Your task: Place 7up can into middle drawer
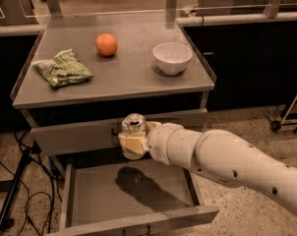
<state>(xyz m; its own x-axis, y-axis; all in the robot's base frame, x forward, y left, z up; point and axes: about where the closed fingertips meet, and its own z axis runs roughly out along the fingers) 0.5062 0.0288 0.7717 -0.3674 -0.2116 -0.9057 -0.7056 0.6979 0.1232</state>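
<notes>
The gripper [133, 144], clasping the can [133, 127], hung above the open drawer [89, 200], whose bare floor lay free straight below it. A drawer front [74, 137] stood just behind it; low drawer walls flanked the room beneath.
</notes>
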